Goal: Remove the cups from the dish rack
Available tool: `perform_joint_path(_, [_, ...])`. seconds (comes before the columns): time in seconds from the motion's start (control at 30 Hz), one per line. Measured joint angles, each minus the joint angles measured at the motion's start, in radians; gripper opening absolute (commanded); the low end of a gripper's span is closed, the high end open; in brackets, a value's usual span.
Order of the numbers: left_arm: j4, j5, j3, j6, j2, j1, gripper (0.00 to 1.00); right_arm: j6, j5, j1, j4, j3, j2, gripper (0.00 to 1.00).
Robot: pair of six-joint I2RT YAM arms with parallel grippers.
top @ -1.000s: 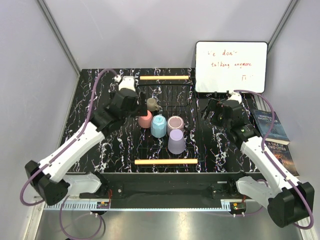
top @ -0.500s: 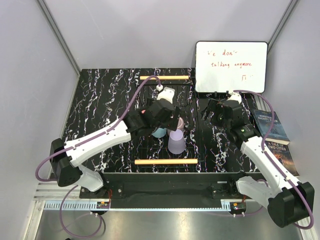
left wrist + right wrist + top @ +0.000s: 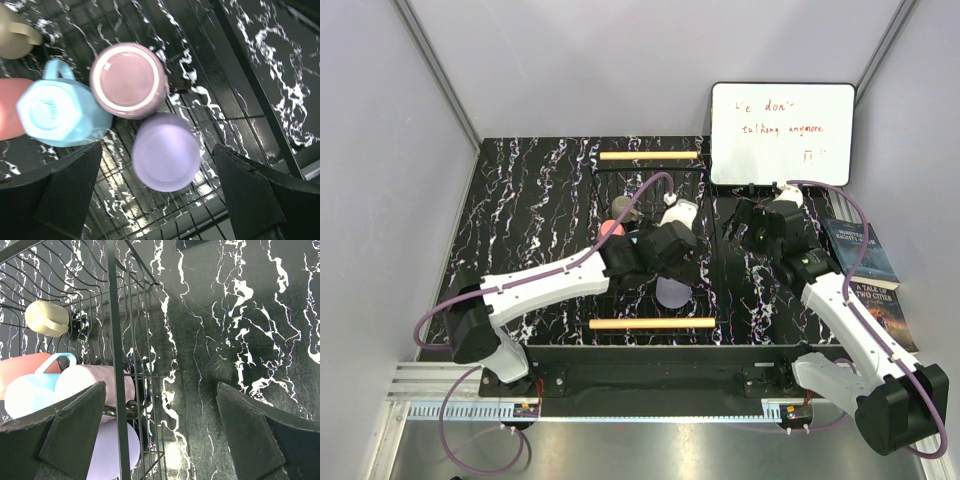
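Note:
The dish rack [image 3: 642, 185], black wire with a wooden bar at each end, lies mid-table. Its cups stand upside down in a cluster: mauve-pink [image 3: 129, 80], light blue [image 3: 60, 112], coral pink [image 3: 9, 116], lavender [image 3: 166, 151] and the olive-grey mug [image 3: 15, 35]. My left gripper [image 3: 666, 262] hovers open above them, and the lavender cup sits just beyond the gap between its fingers [image 3: 65, 192]. The arm hides the blue and mauve cups from above. My right gripper [image 3: 745, 225] stands open over the table right of the rack, whose side wires [image 3: 115, 340] reach in front of its left finger.
A whiteboard [image 3: 780, 133] leans at the back right. Two books [image 3: 865, 265] lie by the table's right edge, beside the right arm. Bare marbled tabletop [image 3: 520, 200] stretches left of the rack.
My left arm has swung from the rack's far left corner across to the right, over the cups. Its jaws stayed open. The right arm has not moved.

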Motion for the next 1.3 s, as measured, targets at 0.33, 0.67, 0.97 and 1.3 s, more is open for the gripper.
perform_joint_path(0.33, [0.016, 0.01, -0.045, -0.053, 0.018, -0.022, 0.99, 0.0, -0.001, 0.0, -0.001, -0.002, 0.0, 1.0])
perform_joint_path(0.67, [0.027, 0.016, -0.075, -0.071, 0.044, -0.022, 0.99, 0.0, -0.001, 0.0, -0.002, -0.008, 0.001, 1.0])
perform_joint_path(0.97, [0.043, 0.028, -0.075, -0.074, 0.084, -0.022, 0.66, 0.0, -0.001, 0.0, -0.002, -0.011, 0.001, 1.0])
perform_joint_path(1.3, [0.051, 0.035, -0.079, -0.069, 0.086, -0.022, 0.0, 0.001, -0.001, 0.0, -0.002, -0.011, 0.002, 1.0])
